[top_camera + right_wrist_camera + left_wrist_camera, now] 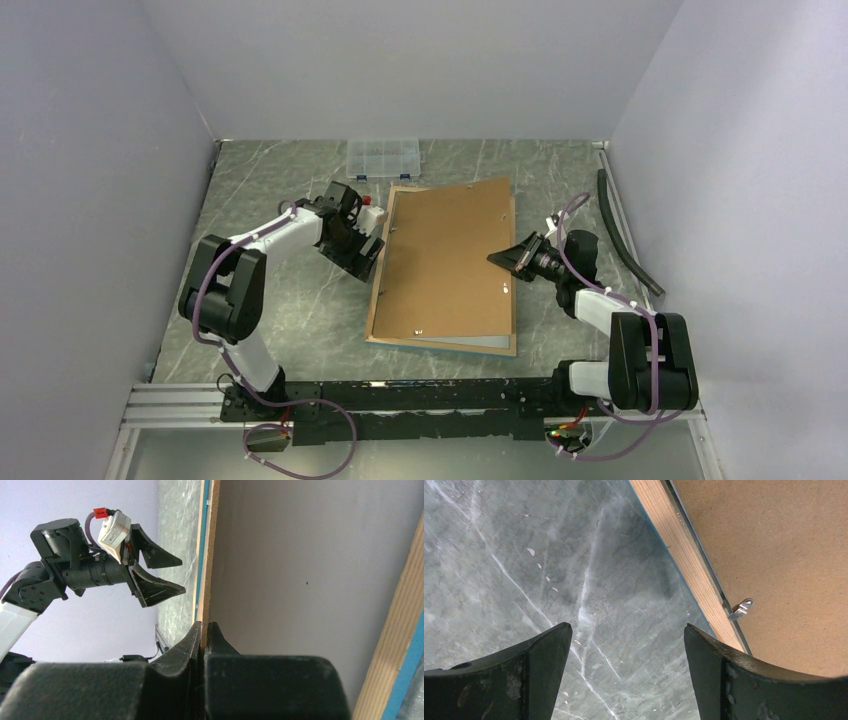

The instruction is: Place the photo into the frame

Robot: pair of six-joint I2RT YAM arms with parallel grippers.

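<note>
We see the frame [684,555] face down on the table [300,310], wood back up. The right gripper [204,627] is pinched tight on the right edge of the brown backing board [445,250], holding that side up off the frame; the left gripper [628,630] hangs spread wide and empty just beside the frame's left rim, near a metal clip [741,609]. We can't pick out the photo for sure; the pale surface under the raised board may be its white back. We judge the task roughly midway, with the board to lay flat and the clips to secure.
</note>
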